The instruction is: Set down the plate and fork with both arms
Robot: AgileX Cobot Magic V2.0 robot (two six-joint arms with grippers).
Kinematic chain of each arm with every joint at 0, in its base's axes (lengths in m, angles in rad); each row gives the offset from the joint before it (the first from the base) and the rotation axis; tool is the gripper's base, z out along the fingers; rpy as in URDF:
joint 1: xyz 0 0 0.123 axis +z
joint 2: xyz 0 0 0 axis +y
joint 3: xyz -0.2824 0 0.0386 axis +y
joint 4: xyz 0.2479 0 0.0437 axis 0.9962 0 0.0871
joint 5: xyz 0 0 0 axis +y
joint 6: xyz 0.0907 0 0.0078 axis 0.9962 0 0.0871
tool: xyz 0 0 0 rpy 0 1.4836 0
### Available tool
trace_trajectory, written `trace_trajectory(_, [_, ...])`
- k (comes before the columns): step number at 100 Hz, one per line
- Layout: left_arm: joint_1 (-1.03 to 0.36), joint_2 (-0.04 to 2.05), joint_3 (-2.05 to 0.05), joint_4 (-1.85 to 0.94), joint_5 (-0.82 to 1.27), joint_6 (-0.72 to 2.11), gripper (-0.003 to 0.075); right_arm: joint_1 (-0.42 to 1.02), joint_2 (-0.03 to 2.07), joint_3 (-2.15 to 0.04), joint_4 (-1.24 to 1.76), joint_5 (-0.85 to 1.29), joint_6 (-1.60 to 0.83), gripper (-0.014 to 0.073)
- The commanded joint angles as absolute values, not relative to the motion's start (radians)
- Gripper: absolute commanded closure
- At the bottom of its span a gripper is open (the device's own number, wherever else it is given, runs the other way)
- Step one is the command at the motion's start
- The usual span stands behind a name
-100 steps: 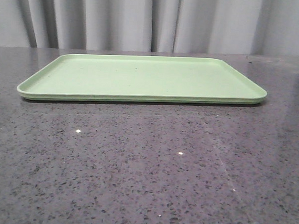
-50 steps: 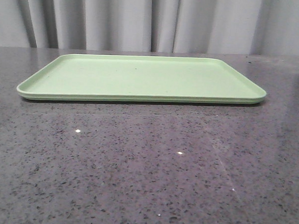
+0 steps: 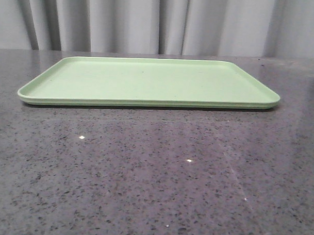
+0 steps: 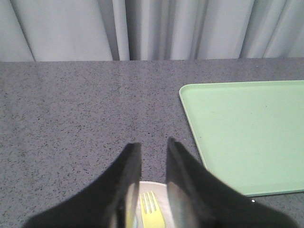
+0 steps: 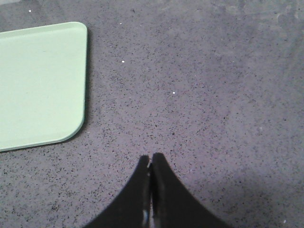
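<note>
In the left wrist view my left gripper (image 4: 153, 143) is open, its two dark fingers (image 4: 184, 180) standing apart above the table. Seen through the gap below them is a small part of the pale plate (image 4: 159, 187). The yellow fork (image 4: 152, 214) lies on it with its tines pointing toward the fingertips. Most of both is hidden by the fingers. My right gripper (image 5: 150, 159) is shut with nothing between its fingers, over bare table to the right of the tray. Neither gripper, plate nor fork shows in the front view.
A flat rectangular light-green tray (image 3: 148, 81) with nothing on it lies on the dark speckled table (image 3: 155, 174), toward the back. Its corners show in both wrist views (image 4: 247, 137) (image 5: 38, 80). A grey curtain (image 3: 160, 22) hangs behind the table.
</note>
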State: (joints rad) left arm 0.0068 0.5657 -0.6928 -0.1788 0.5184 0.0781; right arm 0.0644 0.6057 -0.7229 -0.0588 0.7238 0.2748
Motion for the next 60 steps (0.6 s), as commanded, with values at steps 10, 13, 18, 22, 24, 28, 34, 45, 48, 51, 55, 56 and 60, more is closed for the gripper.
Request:
trace_trajectory(10, [0.005, 0.578, -0.730, -0.196, 0.454, 0.072, 0.0255, 0.057, 0.613, -0.759, -0.056, 0.658, 0.263, 0.0415])
trace_trajectory(13, [0.005, 0.578, -0.730, -0.196, 0.452, 0.072, 0.0245, 0.057, 0.613, -0.759, -0.054, 0.658, 0.263, 0.0341])
trace_trajectory(18, [0.005, 0.578, -0.730, -0.196, 0.452, 0.072, 0.0244, 0.057, 0.613, -0.759, -0.050, 0.658, 0.263, 0.0241])
trace_trajectory(22, [0.005, 0.578, -0.730, -0.196, 0.452, 0.072, 0.0244, 0.057, 0.613, -0.759, -0.048, 0.658, 0.263, 0.0181])
trace_trajectory(24, [0.005, 0.578, -0.730, -0.196, 0.452, 0.072, 0.0244, 0.057, 0.613, -0.759, -0.048, 0.658, 0.263, 0.0152])
trace_trajectory(28, [0.005, 0.578, -0.730, -0.196, 0.450, 0.072, 0.0244, 0.057, 0.613, -0.759, -0.048, 0.658, 0.263, 0.0116])
trace_trajectory(34, [0.005, 0.578, -0.728, -0.196, 0.448, 0.072, 0.0245, 0.057, 0.613, -0.759, -0.048, 0.651, 0.263, 0.0109])
trace_trajectory(45, [0.005, 0.578, -0.728, -0.198, 0.440, 0.072, 0.0247, 0.057, 0.613, -0.757, -0.046, 0.640, 0.264, 0.0109])
trace_trajectory(48, [0.005, 0.578, -0.728, -0.198, 0.439, 0.072, 0.0248, 0.057, 0.613, -0.757, -0.038, 0.644, 0.265, 0.0109])
trace_trajectory(51, [0.005, 0.578, -0.728, -0.198, 0.439, 0.072, 0.0249, 0.057, 0.613, -0.757, -0.031, 0.651, 0.265, 0.0109])
trace_trajectory(55, [0.005, 0.578, -0.728, -0.198, 0.439, 0.072, 0.0249, 0.057, 0.613, -0.757, -0.027, 0.653, 0.265, 0.0109])
trace_trajectory(56, [0.005, 0.578, -0.728, -0.198, 0.439, 0.072, 0.0249, 0.057, 0.613, -0.757, -0.027, 0.653, 0.265, 0.0109])
trace_trajectory(60, [0.005, 0.578, -0.728, -0.198, 0.454, 0.072, 0.0249, 0.057, 0.613, -0.757, -0.027, 0.652, 0.265, 0.0109])
